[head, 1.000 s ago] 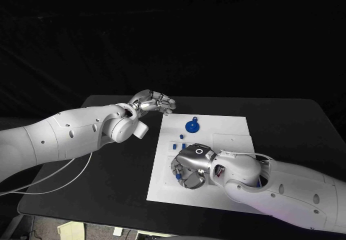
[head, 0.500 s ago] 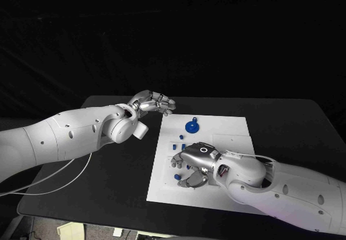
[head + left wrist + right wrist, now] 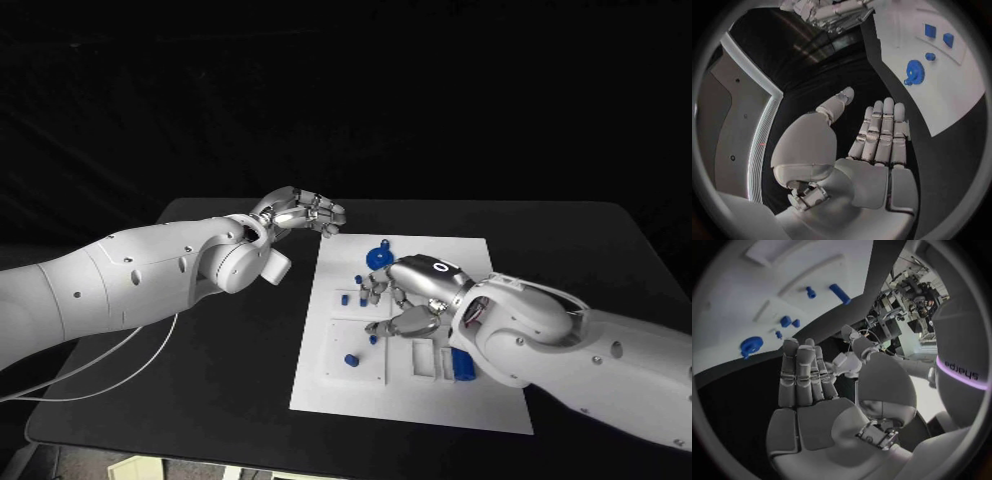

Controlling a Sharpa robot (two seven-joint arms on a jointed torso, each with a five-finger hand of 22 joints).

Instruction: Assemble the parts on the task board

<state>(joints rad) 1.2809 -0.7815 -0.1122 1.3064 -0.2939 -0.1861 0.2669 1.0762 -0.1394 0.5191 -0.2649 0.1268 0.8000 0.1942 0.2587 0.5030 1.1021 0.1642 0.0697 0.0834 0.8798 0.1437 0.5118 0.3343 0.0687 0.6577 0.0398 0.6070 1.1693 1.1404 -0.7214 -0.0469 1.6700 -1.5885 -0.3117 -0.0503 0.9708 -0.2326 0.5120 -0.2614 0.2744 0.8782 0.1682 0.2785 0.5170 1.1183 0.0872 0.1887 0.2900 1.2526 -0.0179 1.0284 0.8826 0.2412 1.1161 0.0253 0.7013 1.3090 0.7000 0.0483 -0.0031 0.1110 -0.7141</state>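
Observation:
The white task board (image 3: 332, 385) lies in the middle of the black table. A blue gear (image 3: 381, 256) stands near its far edge, also seen as the gear (image 3: 913, 71) and the gear (image 3: 751, 346). A small blue part (image 3: 351, 359) lies free near the board's left edge, and a long blue part (image 3: 462, 365) lies by my right forearm. My right hand (image 3: 405, 297) hovers over the board's middle, fingers bent (image 3: 801, 375), holding nothing. My left hand (image 3: 303, 212) stays off the board beyond its far left corner, palm bare (image 3: 873, 150), fingers extended.
Small blue pieces (image 3: 346, 297) sit in the board's left slots; two blue squares (image 3: 939, 35) and a peg (image 3: 930, 56) lie beside the gear. A white cable (image 3: 101, 365) trails under my left arm on the table's left side. Black table surrounds the board.
My right hand has moved from the board's near left part up toward its middle and far side, leaving the small blue part lying there. The left hand has barely moved.

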